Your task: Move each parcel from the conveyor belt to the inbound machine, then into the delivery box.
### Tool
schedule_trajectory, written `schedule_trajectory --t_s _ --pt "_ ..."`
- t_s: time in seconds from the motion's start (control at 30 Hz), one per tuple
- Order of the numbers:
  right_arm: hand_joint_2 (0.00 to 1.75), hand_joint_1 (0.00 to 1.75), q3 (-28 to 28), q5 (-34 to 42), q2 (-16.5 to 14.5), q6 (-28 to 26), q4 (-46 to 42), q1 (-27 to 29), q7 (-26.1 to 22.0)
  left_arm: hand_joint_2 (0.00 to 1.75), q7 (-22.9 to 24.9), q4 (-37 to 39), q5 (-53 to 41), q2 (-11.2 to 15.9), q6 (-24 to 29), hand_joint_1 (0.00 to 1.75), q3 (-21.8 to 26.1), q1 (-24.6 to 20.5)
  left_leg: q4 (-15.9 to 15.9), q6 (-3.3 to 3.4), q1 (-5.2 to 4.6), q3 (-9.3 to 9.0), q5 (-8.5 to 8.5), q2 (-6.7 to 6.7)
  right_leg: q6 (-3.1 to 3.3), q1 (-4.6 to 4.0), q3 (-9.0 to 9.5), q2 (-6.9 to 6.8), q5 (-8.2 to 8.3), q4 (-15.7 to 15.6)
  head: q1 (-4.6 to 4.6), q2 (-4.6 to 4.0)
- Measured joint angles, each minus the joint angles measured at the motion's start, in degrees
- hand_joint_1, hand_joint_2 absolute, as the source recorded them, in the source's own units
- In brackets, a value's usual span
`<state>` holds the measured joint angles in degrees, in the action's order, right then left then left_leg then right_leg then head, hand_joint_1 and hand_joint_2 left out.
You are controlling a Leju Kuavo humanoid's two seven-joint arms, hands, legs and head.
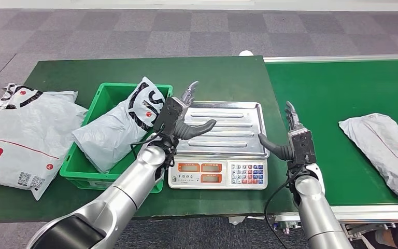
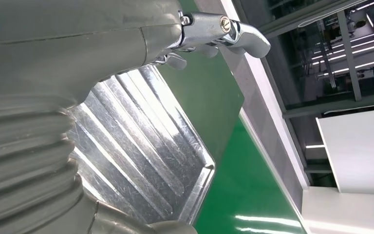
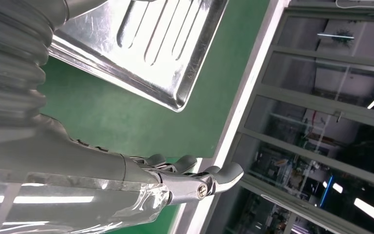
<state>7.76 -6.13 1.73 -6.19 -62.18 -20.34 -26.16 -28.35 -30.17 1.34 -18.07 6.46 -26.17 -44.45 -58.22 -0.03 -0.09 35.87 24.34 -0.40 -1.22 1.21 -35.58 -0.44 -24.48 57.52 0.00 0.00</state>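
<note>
Head view: both hands spread, empty; belt parcel [image 1: 385, 153] lies off right hand's [image 1: 290, 137] outer side, nearer than left hand [image 1: 184, 116].

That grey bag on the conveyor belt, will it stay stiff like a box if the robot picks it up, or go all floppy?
Probably floppy: the grey bag is a soft plastic mailer, wrinkled and lying nearly flat on the belt, so it would likely sag from a hand. Its glossy skin looks rather slippery. It seems light for its size, and it should not roll.
</note>
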Motion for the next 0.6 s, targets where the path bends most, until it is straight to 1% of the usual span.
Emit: schedule_trajectory --t_s 0.17,0.37,0.5,0.6 --pt "1.75 0.0 0.0 -0.4 0.2 -2.0 0.5 -0.3 0.0 1.75 0.0 0.0 0.0 0.1 0.0 0.0 0.0 0.3 0.0 0.0 0.0 0.0 0.0 0.0 0.0 0.0 -0.01 0.0 0.0 0.0 0.0 0.0" --pt "1.75 0.0 -0.2 -1.3 1.5 -4.1 1.3 -1.3 0.1 1.75 0.5 0.1 -0.2 0.0 -0.3 0.0 0.0 0.3 0.0 0.0 -0.01 0.0 0.0 0.02 0.0 0.01 -0.01 0.02 0.0 0.0 0.0 0.0" --pt "1.75 0.0 -0.5 -4.5 1.9 -6.7 4.8 -3.6 -0.7 1.75 0.4 0.5 -0.6 -0.3 -0.5 0.0 0.0 0.2 0.0 0.0 -0.01 -0.01 0.0 0.03 0.0 0.01 -0.02 0.03 0.0 0.0 0.0 0.0" --pt "1.75 0.0 -1.4 -6.5 2.4 -9.5 8.7 -6.2 -1.6 1.75 1.0 0.8 -0.3 -1.1 -1.9 0.0 0.0 0.2 0.0 0.01 -0.01 -0.02 -0.01 0.0 0.0 0.01 -0.01 -0.01 0.01 0.0 0.0 0.0"
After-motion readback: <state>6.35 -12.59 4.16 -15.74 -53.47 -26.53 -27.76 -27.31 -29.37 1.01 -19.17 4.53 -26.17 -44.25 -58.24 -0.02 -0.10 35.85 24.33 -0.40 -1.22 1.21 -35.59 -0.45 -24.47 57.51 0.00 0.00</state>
